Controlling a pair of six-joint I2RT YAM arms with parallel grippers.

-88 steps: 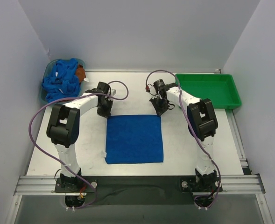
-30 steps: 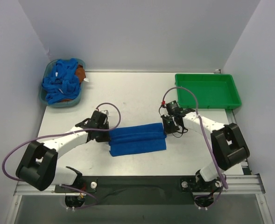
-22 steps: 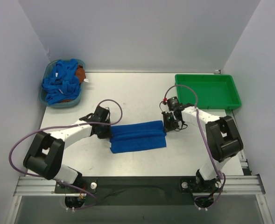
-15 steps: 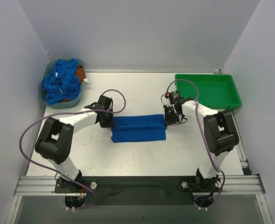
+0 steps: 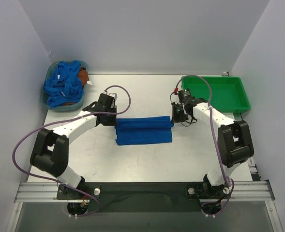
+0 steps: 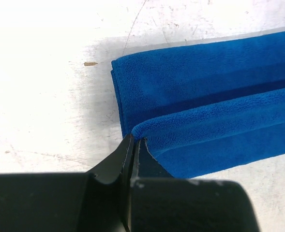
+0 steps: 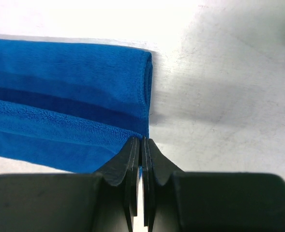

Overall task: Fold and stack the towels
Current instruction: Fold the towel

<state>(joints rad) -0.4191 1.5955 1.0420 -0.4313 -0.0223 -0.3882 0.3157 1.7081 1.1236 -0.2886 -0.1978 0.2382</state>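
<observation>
Blue towel (image 5: pixel 143 130) lies in the middle of the table (image 5: pixel 147 96) as a long doubled strip, with a raised fold along its far side. The left gripper (image 5: pixel 115 122) and right gripper (image 5: pixel 174 119) each pinch one end of that fold, fingers clamped tight on the cloth. Holding both ends at once likely draws the layer taut and square for laying across. I judge this fold under way, not yet pressed flat. More towels (image 5: pixel 65 84) sit heaped in the basket (image 5: pixel 60 108) at far left, well apart. The green tray (image 5: pixel 219 92) at far right probably takes the stack.
</observation>
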